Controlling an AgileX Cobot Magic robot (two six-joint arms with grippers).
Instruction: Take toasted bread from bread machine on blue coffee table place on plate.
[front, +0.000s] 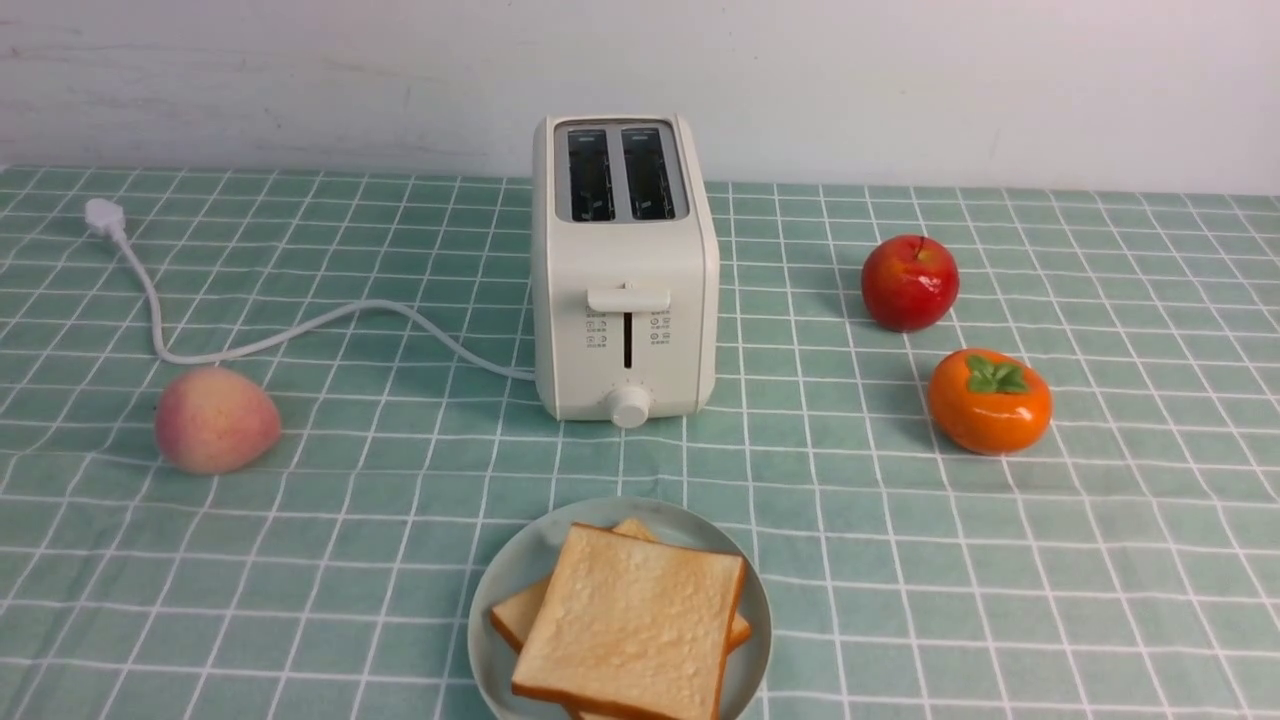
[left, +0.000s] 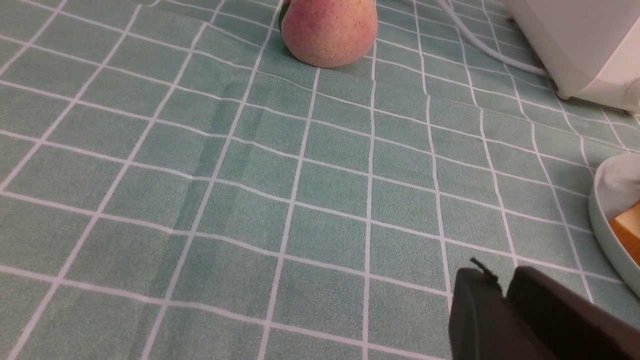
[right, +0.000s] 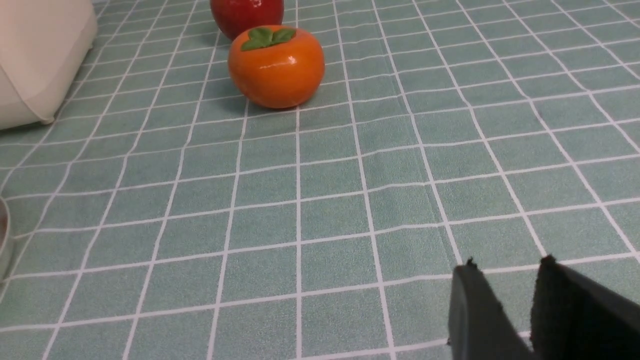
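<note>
Two slices of toasted bread (front: 630, 620) lie stacked on the pale plate (front: 497, 585) at the front of the blue coffee table (front: 300, 560). The upper slice covers most of the lower one (front: 518, 610). Behind the plate stands the cream bread machine (front: 625, 270), both slots dark and empty. Neither arm shows in the front view. My left gripper (left: 501, 277) hovers low over the cloth beside the plate's rim (left: 600, 220), its jaws a narrow slit apart and holding nothing. My right gripper (right: 507, 264) hangs over bare cloth, open and empty.
A peach (front: 215, 420) lies left of the bread machine, in front of the white cord (front: 300, 335) and its plug (front: 104, 215). A red apple (front: 910, 283) and an orange persimmon (front: 990, 400) sit to the right. A white wall backs the table.
</note>
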